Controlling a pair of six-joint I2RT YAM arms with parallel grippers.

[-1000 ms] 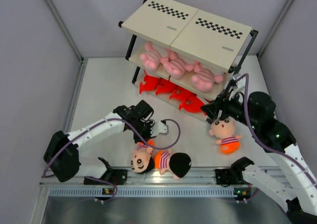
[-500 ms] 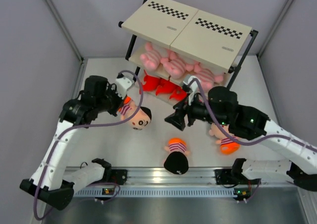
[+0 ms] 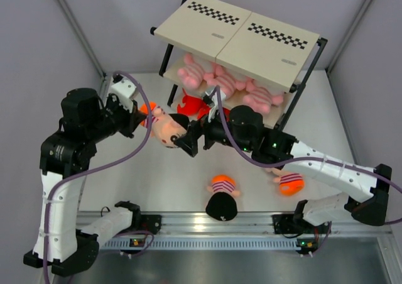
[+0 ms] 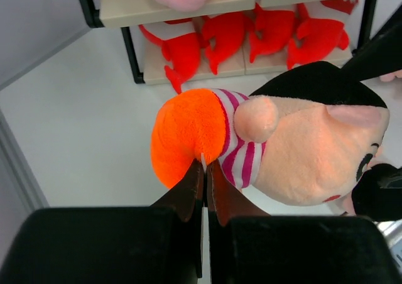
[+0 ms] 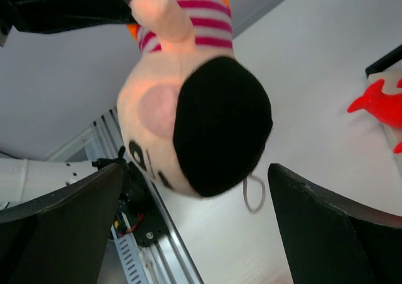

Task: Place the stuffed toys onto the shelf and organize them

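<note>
My left gripper (image 3: 139,117) is shut on the orange shorts of a boy doll (image 3: 164,131) and holds it in the air, left of the shelf (image 3: 239,36). In the left wrist view the fingertips (image 4: 200,171) pinch the shorts of that doll (image 4: 295,152). My right gripper (image 3: 188,141) stands open at the doll's black-haired head (image 5: 201,120), its fingers (image 5: 63,221) spread on either side without touching. A second doll (image 3: 221,197) lies on the table near the front. A third doll (image 3: 289,183) lies half under my right arm. Three pink plush animals (image 3: 220,83) lie on the middle tier.
Red plush toys (image 3: 191,103) fill the bottom tier, also seen close ahead as red plush toys (image 4: 188,45) in the left wrist view. The shelf's black post (image 4: 132,54) stands beside them. Grey walls close in the table on the left, right and back.
My left arm rose and carried the doll back towards the shelf's left end. My right arm swung left from the third doll to the held doll's head, and its jaws opened wide.
</note>
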